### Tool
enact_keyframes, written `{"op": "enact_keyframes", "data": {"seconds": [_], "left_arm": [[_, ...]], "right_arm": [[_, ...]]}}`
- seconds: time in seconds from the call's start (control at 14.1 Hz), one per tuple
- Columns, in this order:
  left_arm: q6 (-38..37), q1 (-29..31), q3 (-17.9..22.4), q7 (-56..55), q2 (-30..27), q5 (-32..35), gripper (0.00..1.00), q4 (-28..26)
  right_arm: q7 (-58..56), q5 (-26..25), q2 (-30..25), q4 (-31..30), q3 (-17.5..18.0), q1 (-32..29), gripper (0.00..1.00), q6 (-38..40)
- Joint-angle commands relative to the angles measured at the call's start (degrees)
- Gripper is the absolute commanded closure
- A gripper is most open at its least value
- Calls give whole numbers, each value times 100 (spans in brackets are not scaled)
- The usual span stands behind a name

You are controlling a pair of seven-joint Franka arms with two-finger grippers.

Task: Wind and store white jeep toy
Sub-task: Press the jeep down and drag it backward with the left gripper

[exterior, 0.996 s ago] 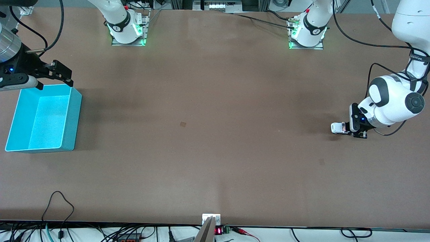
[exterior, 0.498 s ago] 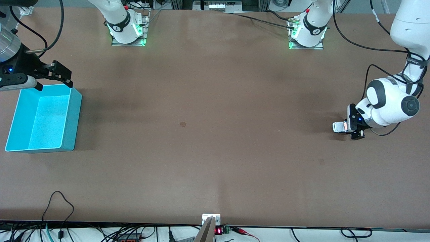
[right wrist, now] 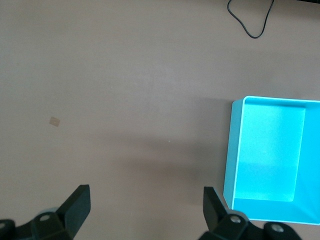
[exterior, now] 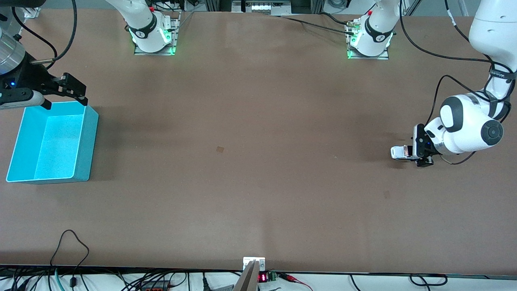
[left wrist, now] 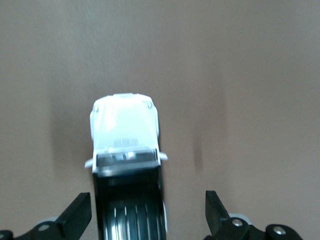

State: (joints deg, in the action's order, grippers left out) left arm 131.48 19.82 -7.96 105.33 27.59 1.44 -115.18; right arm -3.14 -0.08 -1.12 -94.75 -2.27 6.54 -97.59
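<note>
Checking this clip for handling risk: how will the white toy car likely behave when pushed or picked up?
The toy car sits on wheels, so it will likely roll if nudged. It looks small beside the open left claw, so probably light. Its hard-looking, glossy body may slip in a loose grasp.

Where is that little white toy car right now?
The white jeep toy sits on the table at the left arm's end, between the open fingers of the left tool, which stands low around it.

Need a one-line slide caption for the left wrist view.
White jeep toy on the brown table, between the open left tool's fingers.
</note>
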Motion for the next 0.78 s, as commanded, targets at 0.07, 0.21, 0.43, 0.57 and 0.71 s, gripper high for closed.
{"op": "enact_keyframes", "data": {"seconds": [0.07, 0.21, 0.43, 0.57, 0.71], "left_arm": [[-973, -153, -127, -512, -385, -13, 0, 259], [-1377, -312, -136, -854, -482, -13, 0, 434], [-2107, -619, -153, -1767, -518, -13, 0, 917], [-2564, -917, -153, -2453, -509, -13, 0, 1304], [-3143, -1172, -153, -3304, -509, -4, 0, 1760]], "right_arm": [[-37, -44, -46, 9, -1, 5, 0, -6], [-37, -53, -46, 1, -1, 5, 0, 3], [-37, -53, -46, 1, -1, 5, 0, 12], [-37, -53, -46, 1, -1, -4, 0, -15], [-28, -53, -37, 1, -10, -4, 0, -24]]}}
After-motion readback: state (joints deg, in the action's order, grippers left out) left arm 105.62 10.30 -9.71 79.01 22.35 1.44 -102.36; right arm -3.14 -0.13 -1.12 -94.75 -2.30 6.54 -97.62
